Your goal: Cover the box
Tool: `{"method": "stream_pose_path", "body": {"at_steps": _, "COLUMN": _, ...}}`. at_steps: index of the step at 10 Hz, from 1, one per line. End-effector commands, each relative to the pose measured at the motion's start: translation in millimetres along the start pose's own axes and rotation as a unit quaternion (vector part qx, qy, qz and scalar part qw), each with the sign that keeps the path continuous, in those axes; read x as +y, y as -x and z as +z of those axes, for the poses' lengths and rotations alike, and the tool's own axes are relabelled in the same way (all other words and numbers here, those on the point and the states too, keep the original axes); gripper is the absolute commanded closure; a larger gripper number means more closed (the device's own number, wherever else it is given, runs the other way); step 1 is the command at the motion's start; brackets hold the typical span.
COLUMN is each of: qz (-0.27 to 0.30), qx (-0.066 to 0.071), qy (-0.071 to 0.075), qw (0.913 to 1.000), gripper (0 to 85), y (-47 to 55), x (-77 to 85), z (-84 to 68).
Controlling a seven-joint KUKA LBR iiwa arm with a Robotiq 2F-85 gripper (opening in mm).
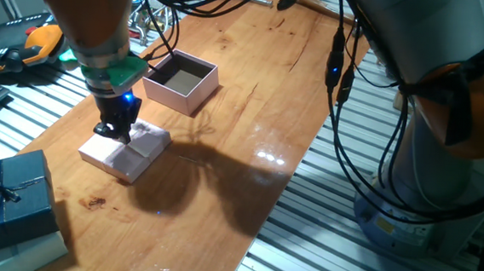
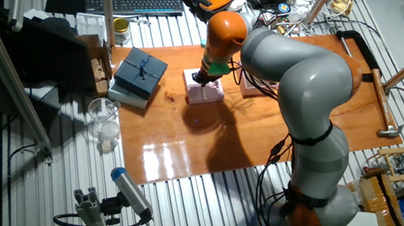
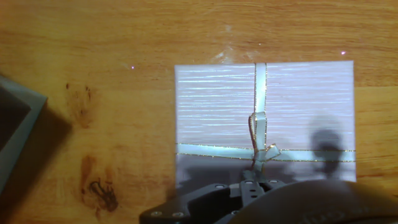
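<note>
The box (image 1: pixel 180 80) is small, pale pink and open, with a brownish inside, and stands on the wooden table. In the other fixed view the arm mostly hides it. The flat pink lid (image 1: pixel 126 149) with a string cross lies flat on the table in front of it, apart from it. The lid also shows in the other fixed view (image 2: pixel 205 91) and fills the right of the hand view (image 3: pixel 214 106). My gripper (image 1: pixel 114 131) is down at the lid's middle, right over it. Its fingers look close together, and their tips are not clear.
A dark blue ribboned box (image 1: pixel 7 196) sits at the table's left corner and shows in the other fixed view (image 2: pixel 141 72). Its corner appears at the left edge of the hand view (image 3: pixel 15 130). Cables hang near the table's right edge (image 1: pixel 340 74). A keyboard and a pendant lie beyond the far edge.
</note>
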State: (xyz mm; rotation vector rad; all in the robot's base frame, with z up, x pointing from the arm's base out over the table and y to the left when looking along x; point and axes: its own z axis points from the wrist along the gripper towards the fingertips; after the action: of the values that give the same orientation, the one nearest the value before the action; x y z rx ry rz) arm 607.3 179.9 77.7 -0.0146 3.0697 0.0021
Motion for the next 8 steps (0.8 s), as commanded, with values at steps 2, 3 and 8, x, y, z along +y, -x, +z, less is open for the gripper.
{"method": "stream_pose_path", "body": {"at_steps": 2, "qz": 0.011, "qx": -0.003, "qy": -0.005, "qw": 0.9999, "gripper": 34.0, "y": 0.1, "x": -0.4, "z": -0.2}}
{"method": "stream_pose_path", "body": {"at_steps": 3, "qz": 0.009, "qx": 0.000, "qy": -0.003, "qw": 1.0000, "gripper": 34.0, "y": 0.4, "x": -0.8, "z": -0.3}}
{"method": "stream_pose_path", "body": {"at_steps": 8, "qz": 0.017, "qx": -0.005, "qy": -0.001, "qw": 0.9998, "gripper": 51.0, "y": 3.5, "x": 0.2, "z": 4.9}}
